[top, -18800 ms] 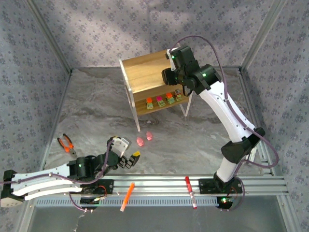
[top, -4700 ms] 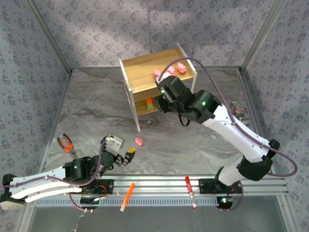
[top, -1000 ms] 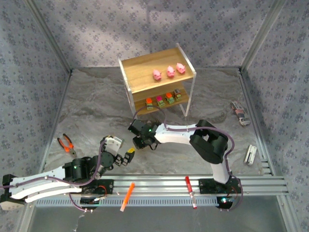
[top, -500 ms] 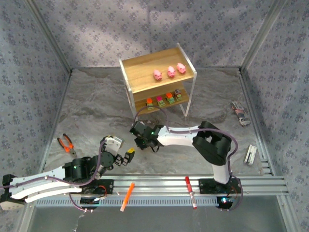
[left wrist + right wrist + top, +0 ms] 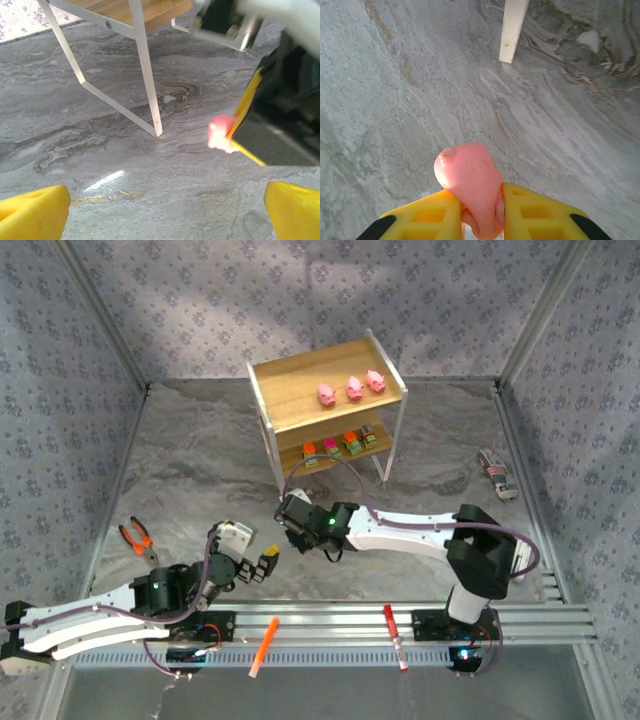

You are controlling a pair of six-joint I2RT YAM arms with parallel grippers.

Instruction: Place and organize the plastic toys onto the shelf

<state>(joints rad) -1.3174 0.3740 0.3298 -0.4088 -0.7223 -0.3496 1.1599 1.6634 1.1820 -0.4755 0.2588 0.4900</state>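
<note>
The fourth pink pig [image 5: 470, 187] was pinched tight between the right hand's [image 5: 295, 525] yellow fingers [image 5: 540, 212], down low by the grey marbled worktop [image 5: 190, 470], near the shelf's [image 5: 300, 400] white front leg [image 5: 512, 30]. Three pigs [image 5: 353, 389] stood in a row on the top board, and four blocky toys [image 5: 331, 446] lined the lower tier. The left hand [image 5: 165, 210] sat wide and empty nearby. Grey patterned walls [image 5: 300, 290] closed in the worktop on three sides.

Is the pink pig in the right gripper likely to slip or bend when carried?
The pig looks soft: some squashing shows between the yellow fingers. Its smooth, rounded body may twist or slip, since much of it sticks out.
</note>
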